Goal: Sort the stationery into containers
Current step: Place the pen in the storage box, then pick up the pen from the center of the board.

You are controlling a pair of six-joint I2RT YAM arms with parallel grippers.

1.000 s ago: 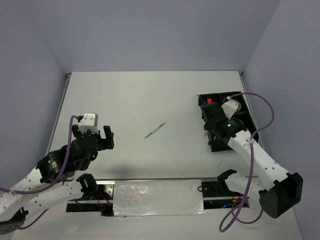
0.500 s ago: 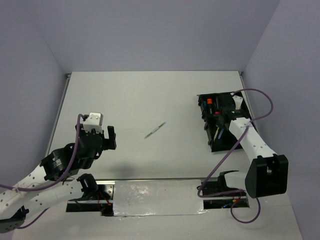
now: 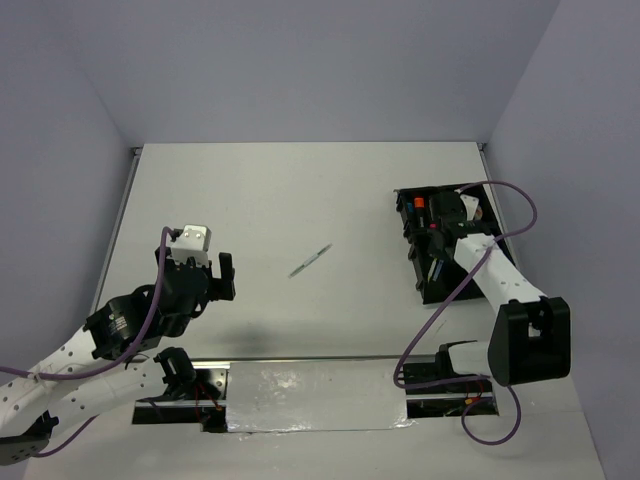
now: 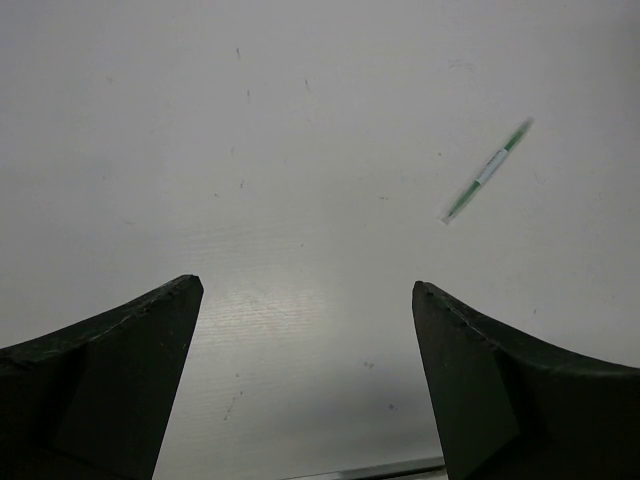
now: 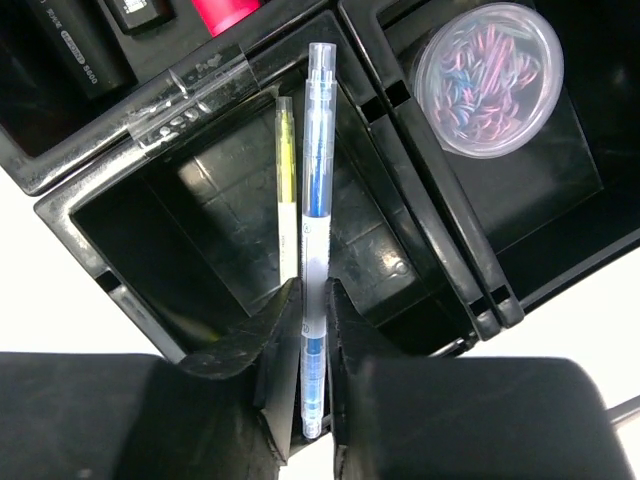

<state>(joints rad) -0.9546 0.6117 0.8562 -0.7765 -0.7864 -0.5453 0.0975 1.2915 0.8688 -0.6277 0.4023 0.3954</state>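
My right gripper (image 5: 312, 300) is shut on a slim blue-and-white pen (image 5: 317, 190) and holds it over a compartment of the black organiser tray (image 5: 420, 215). A thin yellowish pen (image 5: 286, 180) lies in that compartment. The tray (image 3: 470, 262) sits at the right of the table, with my right gripper (image 3: 440, 225) above it. A green-and-white pen (image 3: 310, 260) lies loose mid-table; it also shows in the left wrist view (image 4: 487, 170). My left gripper (image 4: 305, 320) is open and empty, above bare table to the near left of that pen (image 3: 205, 268).
A round clear tub of coloured paper clips (image 5: 488, 78) sits in the tray's right compartment. A pink-capped black highlighter (image 5: 225, 12) and a black item (image 5: 70, 45) lie in the far compartments. Walls stand close to the table's left and right edges.
The right gripper has moved farther over the tray with the blue pen. The left gripper has shifted slightly right, toward the loose pen.
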